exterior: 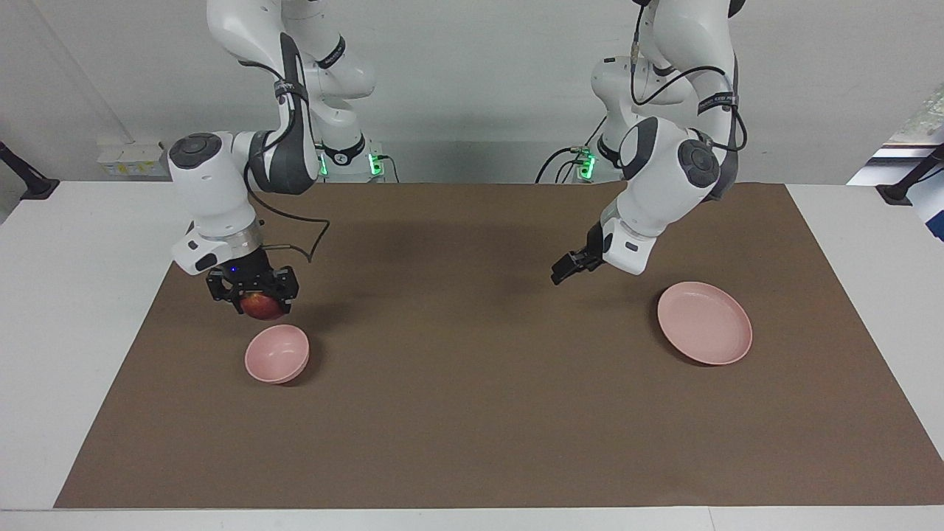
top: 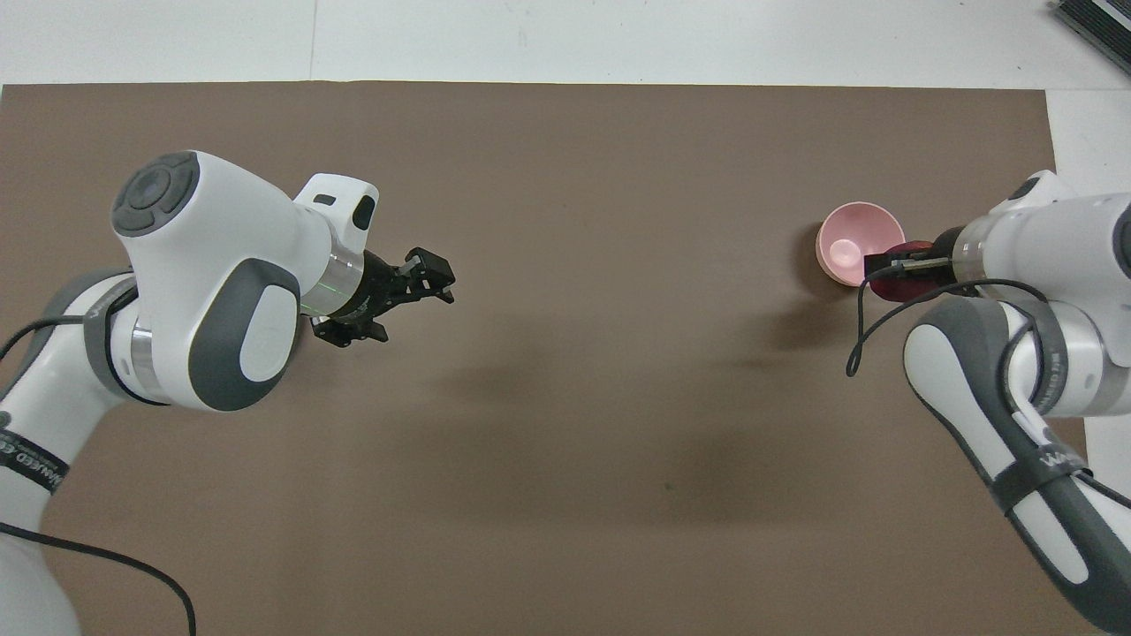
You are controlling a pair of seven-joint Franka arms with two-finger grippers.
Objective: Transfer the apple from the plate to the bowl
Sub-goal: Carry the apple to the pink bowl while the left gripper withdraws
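So the apple (exterior: 259, 304) is clamped between the fingers of the right gripper (exterior: 253, 289), which is held in the air over the mat, right next to the bowl (exterior: 276, 354) on the side nearer the robots. In the overhead view the gripper (top: 901, 269) is seen overlapping the bowl's (top: 850, 238) near rim, with the dark red of the apple (top: 901, 284) tucked under it, but from the facing view it's not really centred over the bowl, more over the rim edge. The bowl is sat at the right arm's end of the brown mat (exterior: 472, 383) and nothing is seen inside it.

Out toward the left arm's end, the plate (exterior: 704, 323) is left bare, so the pickup half looks done. The left gripper (exterior: 571, 267) is parked in the air over the mat, beside the plate, just waiting; its fingers are wide apart.

What could go wrong: if the apple gets let go from here, the rim could be clipped and the apple bounced onto the mat, since it's round and would roll. A light little bowl like that could also be tipped or shoved if the rim is caught by the fingers on the way down. A bit more travel over the bowl's middle is probably needed first.
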